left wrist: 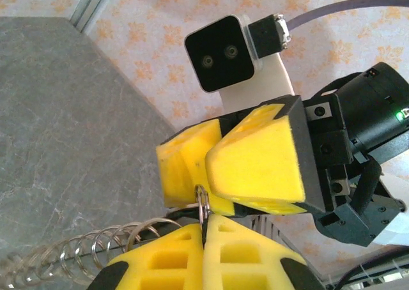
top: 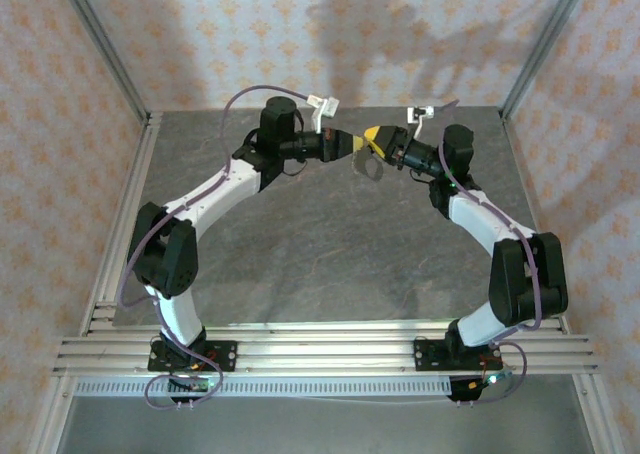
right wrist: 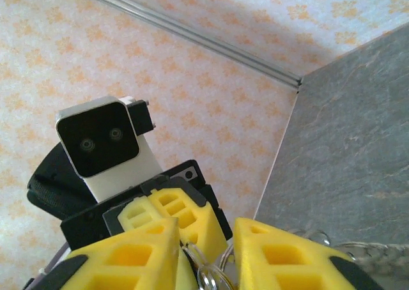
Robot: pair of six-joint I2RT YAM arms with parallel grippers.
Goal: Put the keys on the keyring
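Mid-air, upper centre of the overhead view: my left gripper (left wrist: 204, 229) clamps the keyring (left wrist: 203, 204), its coils drooping below. The right gripper (right wrist: 206, 242) stands narrowly parted around the rings. I cannot make out the key, so threading looks unfinished.

Light bright, even, from above table (top: 330, 264). Arm shadows fall soft on wall (top: 400, 44) behind table, fainter ones on table itself. Overhead view slightly grainy. Wrist views: closest yellow fingers (left wrist: 255, 258) soft-focused, keyring (left wrist: 83, 255) coils glint above table.
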